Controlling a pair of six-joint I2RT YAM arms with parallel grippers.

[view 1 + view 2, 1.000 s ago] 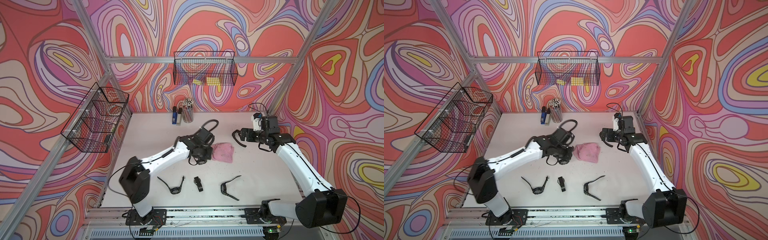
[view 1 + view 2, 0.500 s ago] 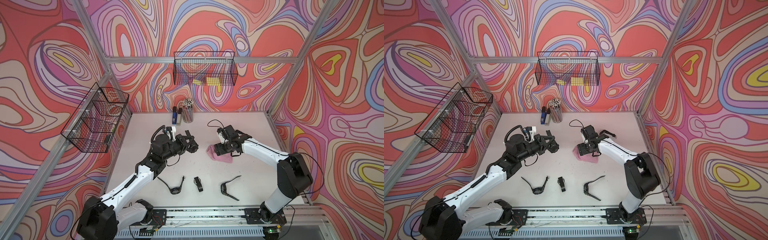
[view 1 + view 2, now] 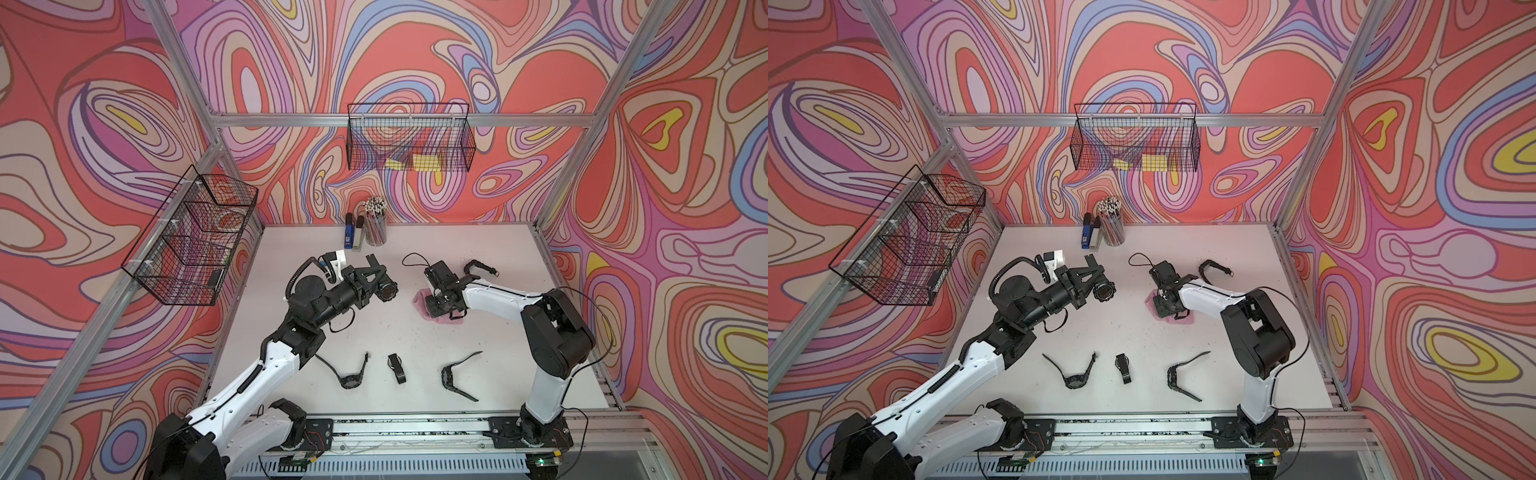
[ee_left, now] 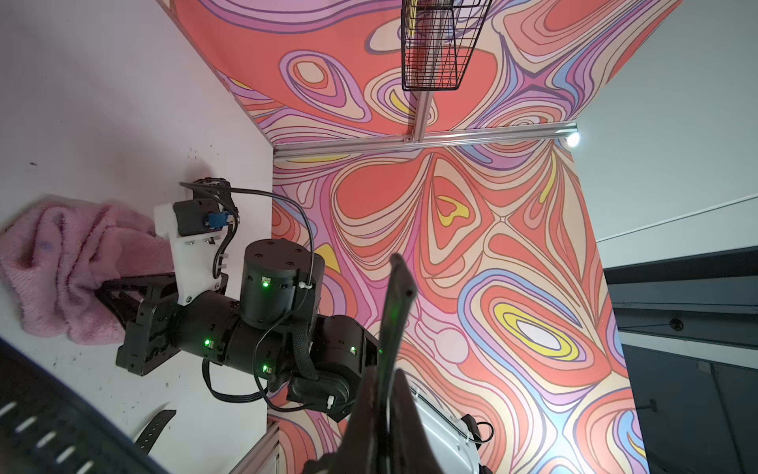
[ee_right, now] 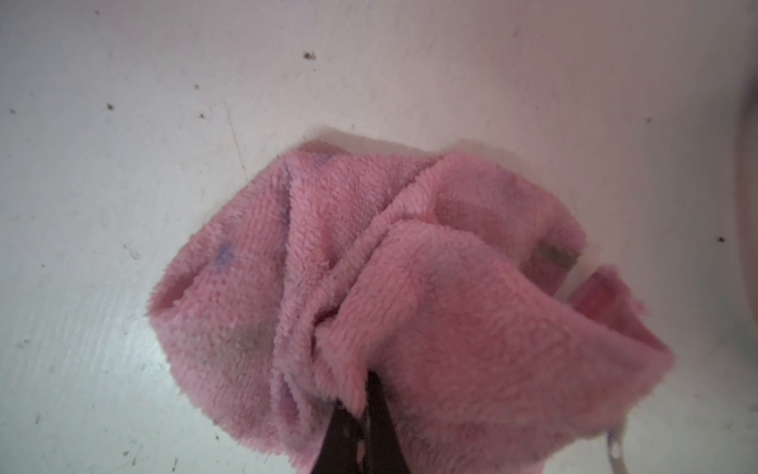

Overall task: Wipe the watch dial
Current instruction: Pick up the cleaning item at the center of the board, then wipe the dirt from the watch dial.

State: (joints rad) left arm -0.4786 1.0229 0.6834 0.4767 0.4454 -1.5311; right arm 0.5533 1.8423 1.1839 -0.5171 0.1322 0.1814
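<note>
White tabletop [image 3: 415, 340], ringed by swirl-patterned walls [image 3: 415, 62], is carrying the scene. Above its middle the left gripper [image 3: 377, 286] is clamping a black watch [image 3: 387, 292] in the air, its round dial [image 3: 1104, 290] facing toward the right arm. The right gripper [image 5: 363, 404] is pinching shut on a crumpled pink cloth [image 5: 410, 266] lying on the tabletop, well apart from the watch. Three more watches [image 3: 351, 374] are lying near the front edge, a fourth watch [image 3: 482, 268] behind the cloth.

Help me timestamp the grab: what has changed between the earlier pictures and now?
The right end effector swung in from the far right, came down and shut on the pink cloth. The left end effector drew back from the cloth toward its own side, shut on a watch. Front watches and pencil cup stayed.
</note>
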